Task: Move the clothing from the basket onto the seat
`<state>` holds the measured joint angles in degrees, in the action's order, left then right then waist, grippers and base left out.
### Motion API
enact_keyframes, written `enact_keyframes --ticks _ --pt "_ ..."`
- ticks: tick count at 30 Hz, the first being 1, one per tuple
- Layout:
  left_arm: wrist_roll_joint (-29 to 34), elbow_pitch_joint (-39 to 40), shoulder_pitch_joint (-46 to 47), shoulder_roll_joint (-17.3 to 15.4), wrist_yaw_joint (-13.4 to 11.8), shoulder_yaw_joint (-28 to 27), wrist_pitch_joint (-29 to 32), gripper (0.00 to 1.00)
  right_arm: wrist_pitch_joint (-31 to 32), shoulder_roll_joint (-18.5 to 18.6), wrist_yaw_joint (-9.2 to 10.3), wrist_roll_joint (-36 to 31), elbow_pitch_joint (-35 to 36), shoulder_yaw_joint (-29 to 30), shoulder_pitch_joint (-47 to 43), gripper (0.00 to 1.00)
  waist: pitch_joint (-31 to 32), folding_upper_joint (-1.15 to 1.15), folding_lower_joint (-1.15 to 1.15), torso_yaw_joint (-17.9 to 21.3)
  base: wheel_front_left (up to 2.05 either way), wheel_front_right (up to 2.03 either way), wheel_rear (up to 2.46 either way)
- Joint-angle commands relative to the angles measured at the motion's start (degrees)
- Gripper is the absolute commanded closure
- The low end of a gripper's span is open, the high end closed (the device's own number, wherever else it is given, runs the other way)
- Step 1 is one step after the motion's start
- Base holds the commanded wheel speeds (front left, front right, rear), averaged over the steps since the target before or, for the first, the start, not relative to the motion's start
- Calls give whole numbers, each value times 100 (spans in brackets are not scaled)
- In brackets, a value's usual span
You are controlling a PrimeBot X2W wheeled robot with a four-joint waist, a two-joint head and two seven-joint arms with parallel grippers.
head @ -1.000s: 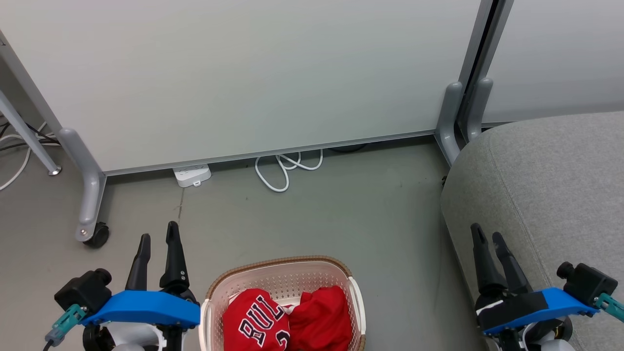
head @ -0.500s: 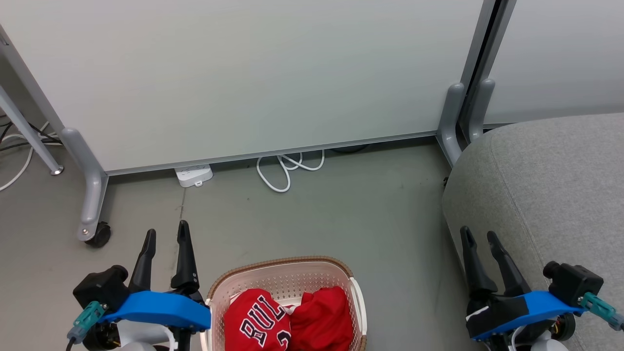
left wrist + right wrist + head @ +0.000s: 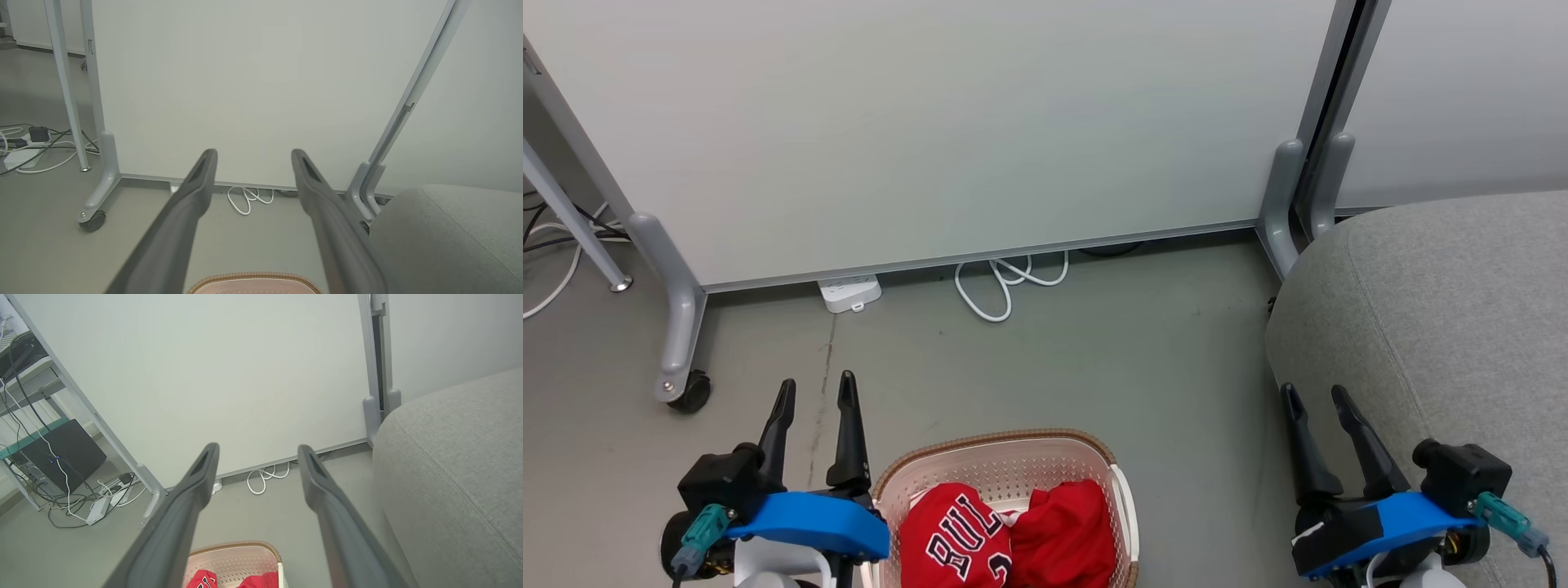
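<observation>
The clothing lies bunched in the basket at six o'clock. The seat is at three o'clock, its rounded edge just beside the right gripper, and the left gripper sits at seven, both spread and empty. A partition panel closes twelve o'clock, with a power strip and looped cable at its foot and a caster at nine; bare floor lies open between.

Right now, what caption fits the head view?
Open left gripper and open right gripper flank a cream perforated plastic basket of red fabric clothing, grey upholstered seat alongside.
</observation>
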<state>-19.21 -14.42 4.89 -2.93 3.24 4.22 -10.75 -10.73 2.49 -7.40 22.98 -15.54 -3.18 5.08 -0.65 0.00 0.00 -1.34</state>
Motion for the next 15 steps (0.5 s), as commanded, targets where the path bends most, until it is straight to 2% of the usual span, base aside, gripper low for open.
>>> enact_keyframes --ticks 1,15 --pt "197 14 123 -22 -20 23 -66 0 -66 45 -11 -198 14 -17 56 0 0 0 0 -4 0 0 0" --pt "836 -65 125 -20 -16 109 -217 0 -221 49 -12 -808 -46 -85 32 0 -13 0 0 -32 0 0 0"
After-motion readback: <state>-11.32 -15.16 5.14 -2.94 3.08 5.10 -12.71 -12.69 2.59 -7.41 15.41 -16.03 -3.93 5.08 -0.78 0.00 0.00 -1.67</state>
